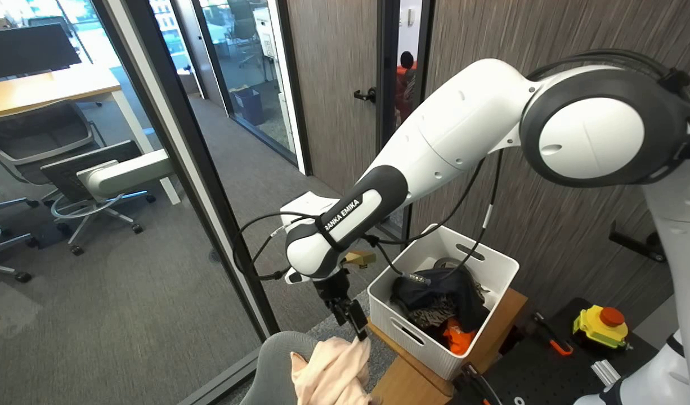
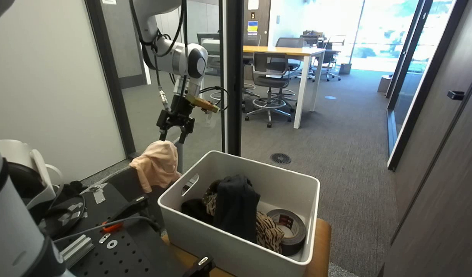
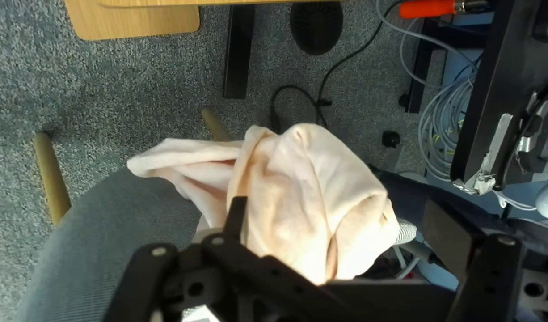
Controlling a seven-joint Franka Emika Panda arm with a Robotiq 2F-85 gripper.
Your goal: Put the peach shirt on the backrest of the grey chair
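the black two-fingered gripper (image 2: 172,140) hangs, fingers apart, over the peach cloth shirt (image 2: 157,163), which lies draped across the curved fabric backrest (image 3: 122,214) of the grey chair (image 1: 280,360); a slow, straight lift would likely keep the folds from snagging. beneath the chair lies speckled grey carpet (image 3: 122,89), near it a boxy white plastic bin (image 2: 205,240) and a black-framed glass wall (image 1: 200,169).

The white arm (image 1: 491,101) stands over the black counter (image 2: 143,246), bent at a high elbow (image 1: 592,140), its forearm (image 1: 424,152) sloping down to the wrist (image 1: 311,253), out beyond the counter's edge. Below, the claw (image 2: 172,140) hangs clear of that edge, pointing down with a slight tilt. Its two fingers (image 3: 235,219) are well apart, one nearer the counter.
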